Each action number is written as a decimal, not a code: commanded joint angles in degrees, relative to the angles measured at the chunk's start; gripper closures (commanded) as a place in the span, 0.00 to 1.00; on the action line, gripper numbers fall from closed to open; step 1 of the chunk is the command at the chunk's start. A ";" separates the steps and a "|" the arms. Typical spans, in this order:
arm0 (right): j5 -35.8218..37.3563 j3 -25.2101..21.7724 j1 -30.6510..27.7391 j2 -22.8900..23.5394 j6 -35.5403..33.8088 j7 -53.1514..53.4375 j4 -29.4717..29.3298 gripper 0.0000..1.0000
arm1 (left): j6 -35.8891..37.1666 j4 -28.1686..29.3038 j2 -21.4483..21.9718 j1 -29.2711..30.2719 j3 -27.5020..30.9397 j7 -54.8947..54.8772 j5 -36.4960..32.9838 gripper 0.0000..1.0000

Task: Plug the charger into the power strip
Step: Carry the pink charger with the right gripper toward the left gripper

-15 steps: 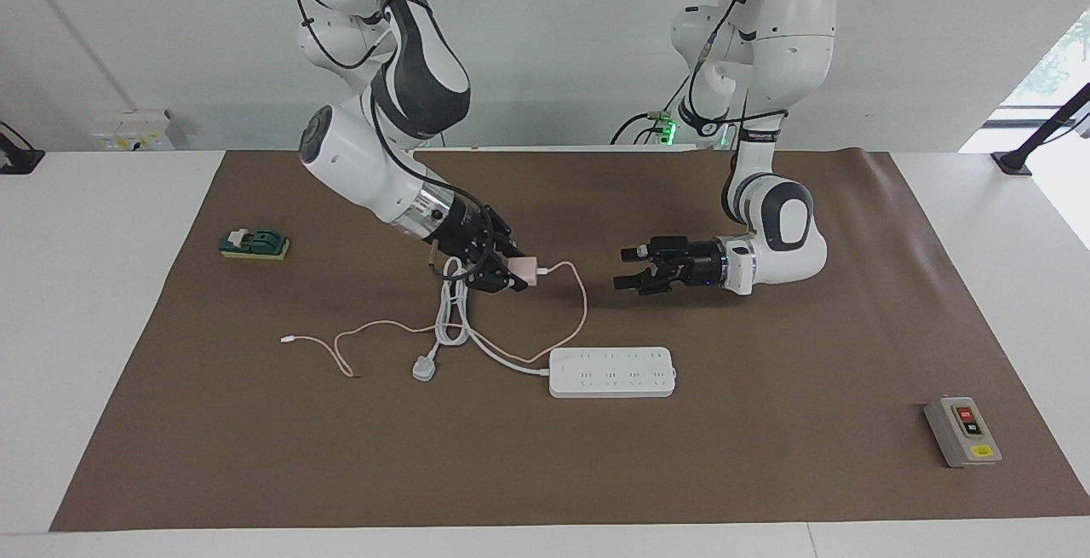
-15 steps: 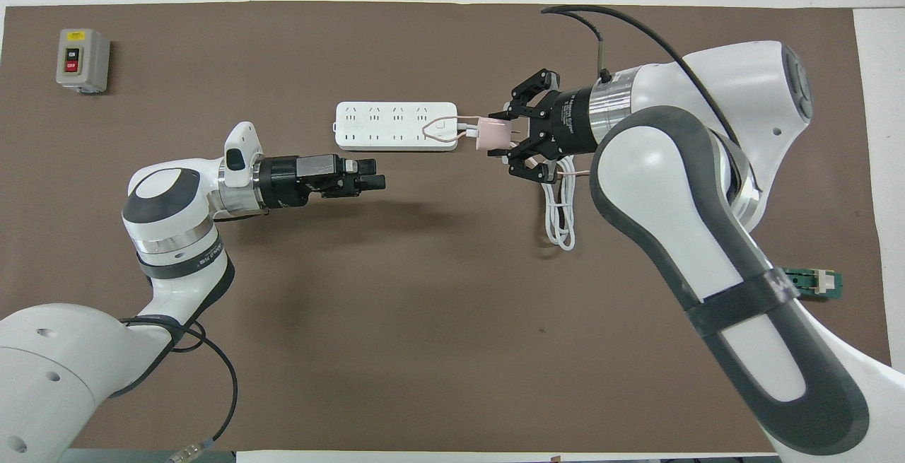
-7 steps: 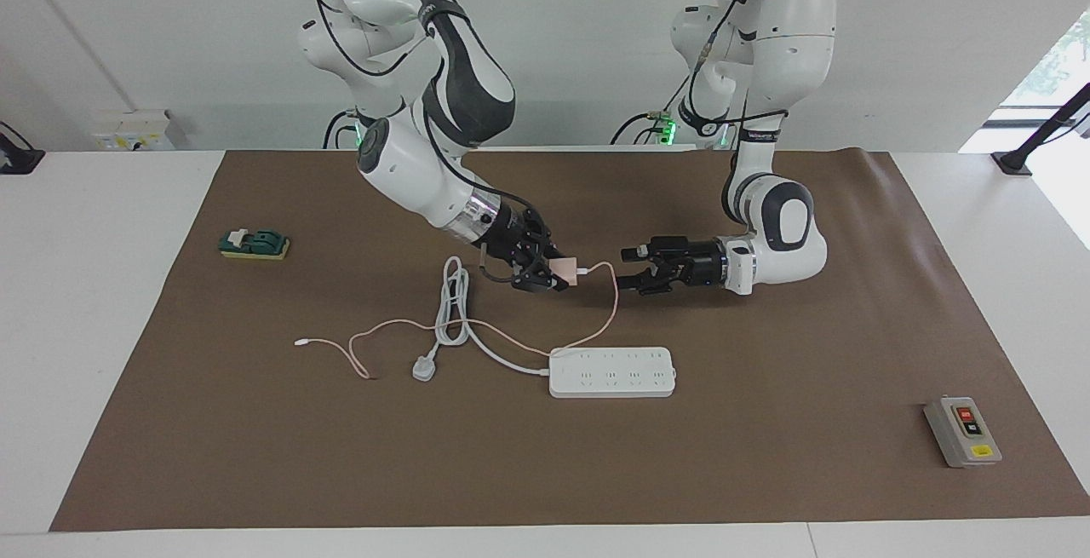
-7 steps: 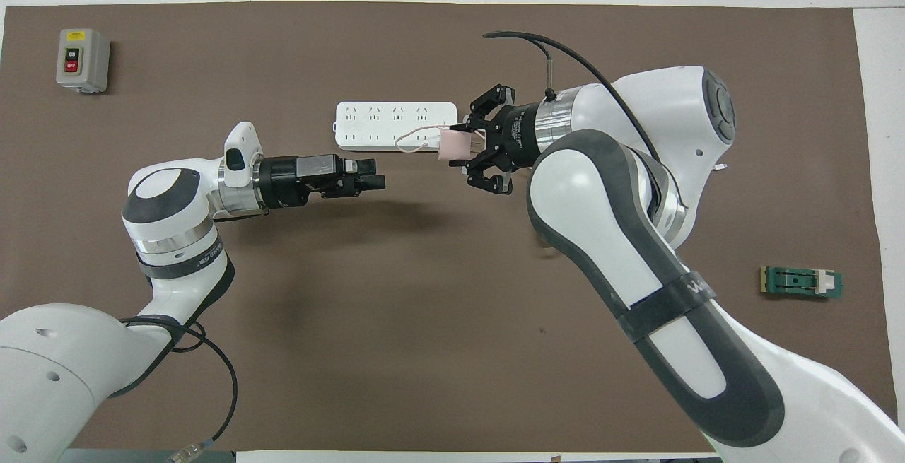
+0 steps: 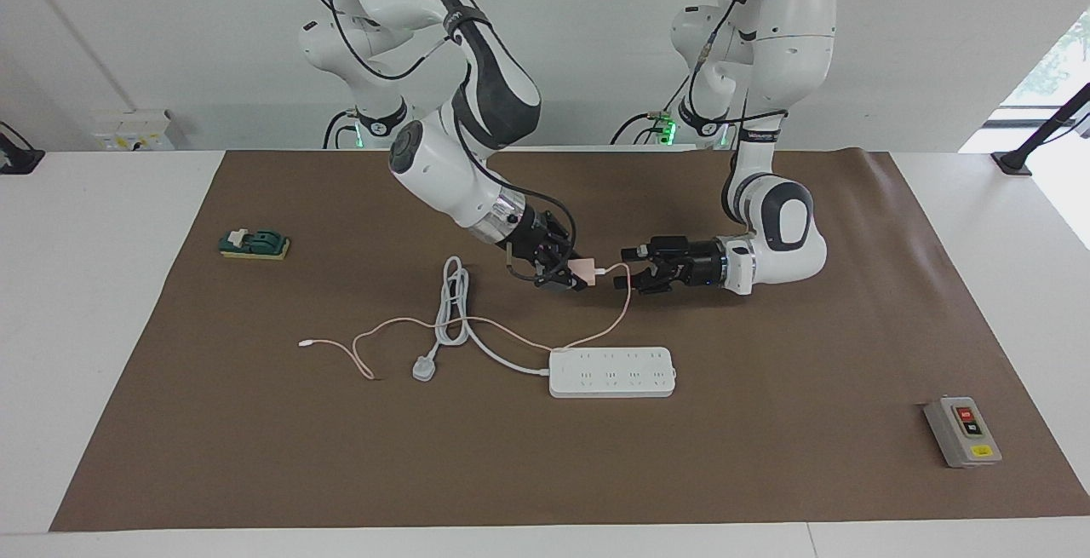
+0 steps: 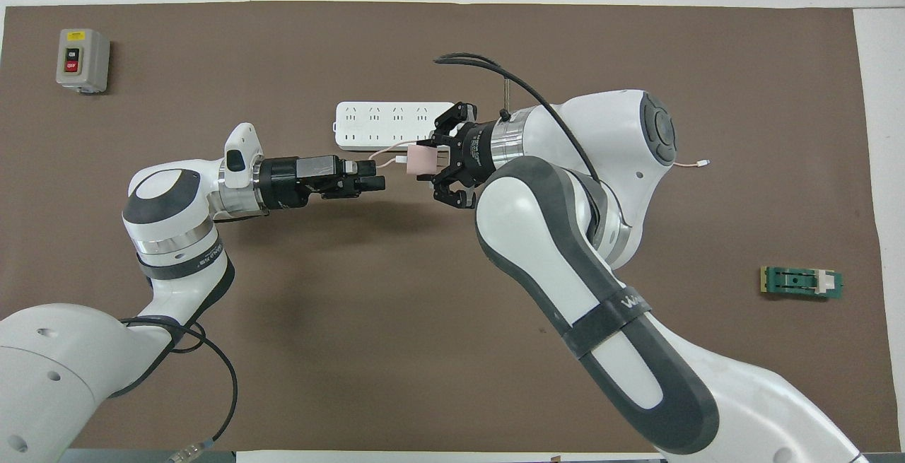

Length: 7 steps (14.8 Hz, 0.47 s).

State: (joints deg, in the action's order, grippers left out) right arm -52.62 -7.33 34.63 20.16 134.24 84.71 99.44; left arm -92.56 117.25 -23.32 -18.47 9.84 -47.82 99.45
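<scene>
Charger (image 5: 584, 268) level, cable end toward left end effector (image 5: 624, 267)

My right gripper (image 5: 572, 275) grips the charger (image 5: 584, 268) above the mat (image 5: 766, 456); my left gripper (image 5: 624, 267) gapes just beside it.

the charger (image 5: 586, 268), a small pale pink cube, hangs in the air just above the centre of the facing view, with its thin pink cable (image 5: 477, 330) drooping to the mat. the power strip (image 5: 612, 371), a flat white bar with 2 rows of sockets, lies below it at mid-frame.
</scene>
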 commanded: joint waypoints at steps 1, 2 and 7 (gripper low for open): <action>-1.26 -0.14 1.14 0.84 1.81 0.72 -0.82 1.00 | 0.98 0.35 -0.41 -0.86 1.50 -1.93 0.66 0.00; -1.26 -0.14 1.32 0.85 2.07 0.72 -0.82 1.00 | 1.07 0.35 -0.41 -0.86 1.50 -2.02 0.66 0.00; -1.35 -0.14 2.89 1.63 3.13 0.72 -0.74 1.00 | 0.10 0.35 -0.49 -1.13 1.50 -4.03 0.74 0.00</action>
State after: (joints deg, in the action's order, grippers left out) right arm -52.67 -7.32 36.48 20.95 136.22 84.74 99.42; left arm -92.60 117.26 -23.38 -18.51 10.21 -49.43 99.45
